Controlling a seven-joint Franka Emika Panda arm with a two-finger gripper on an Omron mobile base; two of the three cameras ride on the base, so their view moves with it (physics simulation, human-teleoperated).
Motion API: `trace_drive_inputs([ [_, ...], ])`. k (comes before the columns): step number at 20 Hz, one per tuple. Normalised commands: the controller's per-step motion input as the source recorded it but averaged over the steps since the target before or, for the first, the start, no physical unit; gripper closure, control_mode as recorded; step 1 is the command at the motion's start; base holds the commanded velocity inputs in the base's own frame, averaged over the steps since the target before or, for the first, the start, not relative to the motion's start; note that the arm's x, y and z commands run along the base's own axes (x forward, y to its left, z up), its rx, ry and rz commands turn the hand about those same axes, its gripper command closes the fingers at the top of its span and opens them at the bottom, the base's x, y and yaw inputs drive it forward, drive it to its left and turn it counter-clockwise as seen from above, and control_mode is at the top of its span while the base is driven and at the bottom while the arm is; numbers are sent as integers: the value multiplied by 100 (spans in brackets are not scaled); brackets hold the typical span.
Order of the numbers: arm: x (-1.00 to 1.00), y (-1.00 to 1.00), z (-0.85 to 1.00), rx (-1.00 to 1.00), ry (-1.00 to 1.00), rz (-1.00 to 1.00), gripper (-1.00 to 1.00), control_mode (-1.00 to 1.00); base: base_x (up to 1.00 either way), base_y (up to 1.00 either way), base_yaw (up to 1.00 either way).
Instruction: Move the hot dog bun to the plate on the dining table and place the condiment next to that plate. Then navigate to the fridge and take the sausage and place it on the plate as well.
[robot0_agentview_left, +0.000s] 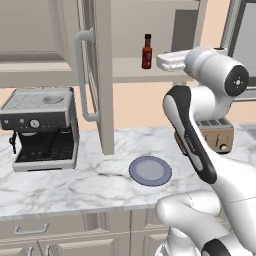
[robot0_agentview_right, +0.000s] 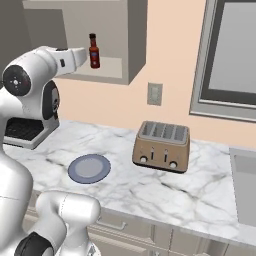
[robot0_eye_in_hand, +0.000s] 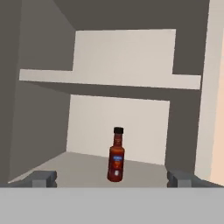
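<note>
Espresso machine (robot0_agentview_left: 42, 127) first, at the far left of the marble counter (robot0_agentview_left: 75, 185), well apart from anything we need. Next comes the open cabinet door (robot0_agentview_left: 95, 75), swung out toward us with its curved handle showing; it stands clear of the shelf, which is why we can reach inside at all. Below it, flat on the counter, lies the plate (robot0_agentview_left: 150, 170), slate blue and bare.

Further right, up on the lower cabinet shelf (robot0_agentview_right: 112, 67), the condiment (robot0_agentview_left: 147, 51) stands upright, cap on top, some way back from the shelf edge. Our gripper (robot0_eye_in_hand: 112, 178) is raised level with that shelf and aimed straight in. In the hand view the bottle (robot0_eye_in_hand: 116, 155) sits almost centred between our two finger tips (robot0_eye_in_hand: 43, 178), farther in and not yet touched. We hold the fingers spread as wide as they go, with nothing between them, so that the slim bottle can pass in as we advance.

Rightmost on the counter, the toaster (robot0_agentview_right: 161, 145) sits against the wall, beside the dark window frame (robot0_agentview_right: 230, 55).

We judge the step in hand to be the approach to the condiment, with closing on its body to follow; its narrow base suggests a knock could tip it.
</note>
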Motion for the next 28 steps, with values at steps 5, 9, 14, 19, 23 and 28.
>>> trace_drive_inputs([
  [5, 15, 18, 0, 17, 0, -2, -100, -100, 0, 0, 0],
  [9, 7, 10, 0, 17, 0, 0, -100, -100, 0, 0, 0],
  [14, 22, 0, 0, 4, 2, 0, -100, -100, 0, 0, 0],
  [19, 36, -1, 0, 0, 10, 0, -100, -100, 0, 0, 0],
  [23, 46, 0, 0, 0, 8, 0, -100, -100, 0, 0, 0],
  [28, 40, 0, 0, -4, 2, 0, -100, -100, 0, 0, 0],
])
